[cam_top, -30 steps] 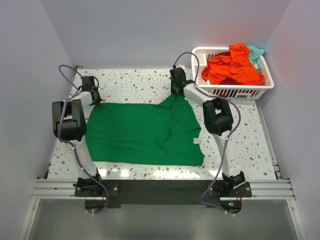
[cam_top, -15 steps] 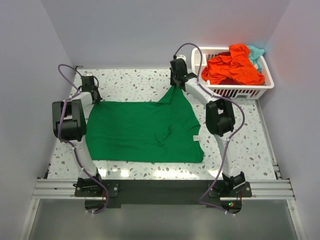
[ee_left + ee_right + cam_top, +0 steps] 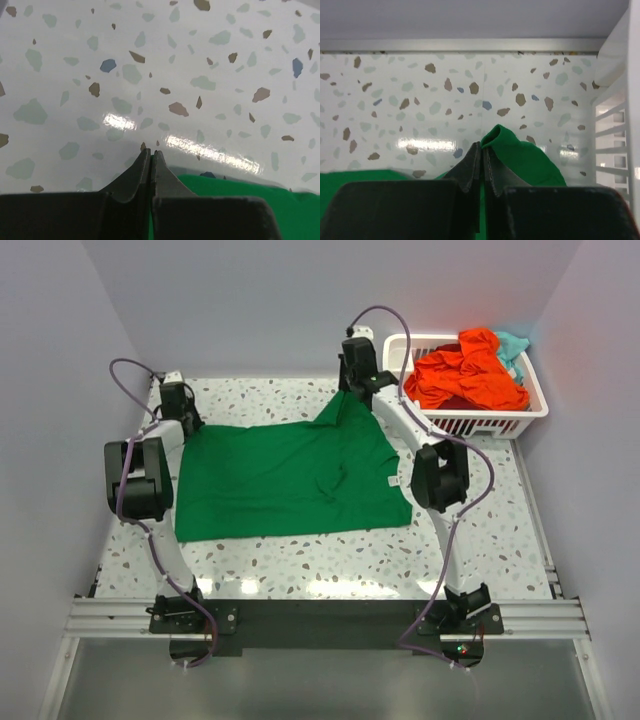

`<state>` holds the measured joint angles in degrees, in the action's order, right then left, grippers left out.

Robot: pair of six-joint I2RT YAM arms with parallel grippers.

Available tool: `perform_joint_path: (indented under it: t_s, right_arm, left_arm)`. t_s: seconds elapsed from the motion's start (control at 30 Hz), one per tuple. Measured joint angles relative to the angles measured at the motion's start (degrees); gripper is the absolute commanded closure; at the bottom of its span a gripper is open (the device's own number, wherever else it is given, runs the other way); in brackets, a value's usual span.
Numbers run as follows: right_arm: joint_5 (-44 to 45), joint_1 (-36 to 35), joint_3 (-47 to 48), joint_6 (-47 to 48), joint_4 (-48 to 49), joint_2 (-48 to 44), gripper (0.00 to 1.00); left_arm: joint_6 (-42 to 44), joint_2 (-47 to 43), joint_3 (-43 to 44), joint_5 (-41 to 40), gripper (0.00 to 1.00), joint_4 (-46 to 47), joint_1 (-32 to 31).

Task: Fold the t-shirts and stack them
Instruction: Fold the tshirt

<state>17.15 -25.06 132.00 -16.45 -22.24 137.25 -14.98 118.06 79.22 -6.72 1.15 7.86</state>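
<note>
- Across the middle of the top view, on the speckled terrazzo-pattern table top point(image 3: 300, 570), a soft, bright green t-shirt point(image 3: 290, 480) lay spread almost flat. Its small white neck label point(image 3: 393, 480) sat near the cloth's right edge, and a few wrinkles gathered around the centre.
- At the cloth's upper left corner, the left gripper point(image 3: 151, 151) had its black fingers pressed together. A sliver of green showed between them in the wrist view, so it appeared to be pinching that corner low against the table.
- At upper centre of the top view, the right gripper point(image 3: 482, 146) was clamped tight on the other far corner. A small fold of green poked out past its fingertips, and the cloth rose there in a peak off the surface.
- At upper right, a white slotted plastic basket point(image 3: 470, 423) held a crumpled orange-red t-shirt point(image 3: 465, 375) and a teal t-shirt point(image 3: 514, 343), both unfolded.
- The green fabric looked light and limp, with no stiffness. It would probably sag between the two pinch points, drag on the table and wrinkle easily, though it seemed neither fragile nor slippery.
- Corners, hems and shoulder seams seemed the best places to grip. Both ends would likely need to stay level and apart to keep the held edge taut.
</note>
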Motion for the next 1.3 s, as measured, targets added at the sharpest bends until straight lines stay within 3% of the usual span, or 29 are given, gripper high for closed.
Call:
perform_joint_path:
  t_s: [0.3,0.5,0.8,1.3]
  right_arm:
    - [-2.4,0.0,-24.3,-1.6,1.6,-10.2,1.00]
    - [-4.0,0.0,-35.7,-2.7,3.4,-21.7,1.00]
    - [-4.5,0.1,-50.6,-3.7,5.8,-39.5,1.00]
    - [-5.4,-0.1,-71.6,-6.5,5.4,-57.6,1.00]
  left_arm:
    - [-1.0,-11.5,-15.3,1.7,1.00,8.9,0.0]
    - [-1.4,-18.8,-20.1,0.9,1.00,11.3,0.0]
    - [-2.0,-22.0,-23.8,-2.6,1.00,8.6,0.0]
    - [-3.5,-29.6,-31.8,-8.1,1.00,1.8,0.0]
